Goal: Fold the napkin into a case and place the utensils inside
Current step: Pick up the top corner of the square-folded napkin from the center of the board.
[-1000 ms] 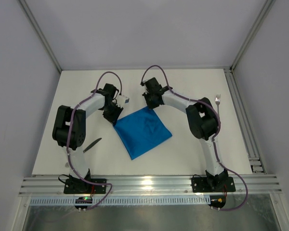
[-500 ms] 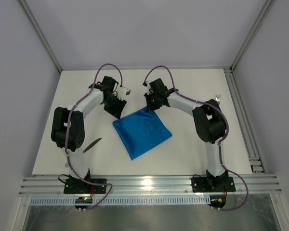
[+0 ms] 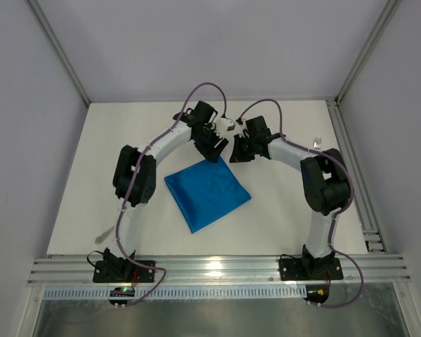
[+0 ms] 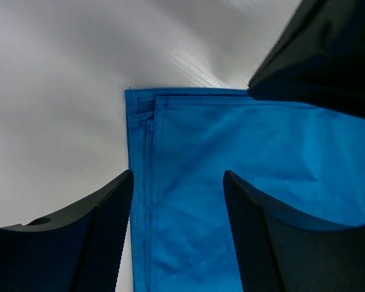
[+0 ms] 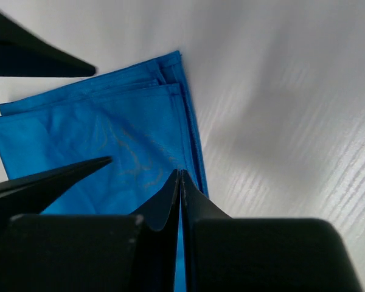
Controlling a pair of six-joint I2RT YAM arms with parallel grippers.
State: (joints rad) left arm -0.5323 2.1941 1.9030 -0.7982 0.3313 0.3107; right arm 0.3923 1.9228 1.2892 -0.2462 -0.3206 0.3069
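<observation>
1. The napkin (image 3: 207,191) lies folded into a square, flat on the white surface (image 3: 281,210), set cornerwise near its middle;
2. the left jaws stand wide over the napkin's far corner, holding nothing;
3. the right jaws are pressed together just beside them, above the napkin's hemmed edge;
4. the fork (image 3: 318,142) lies near the surface's right edge, partly hidden.

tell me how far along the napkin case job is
Done: the napkin lies folded in layers, a rough square, not yet a narrow case. In hand: both arms' jaws are at its far corner, left open, right shut. Left to do: further folding, then the utensils; the fork lies out by the right edge.
</observation>
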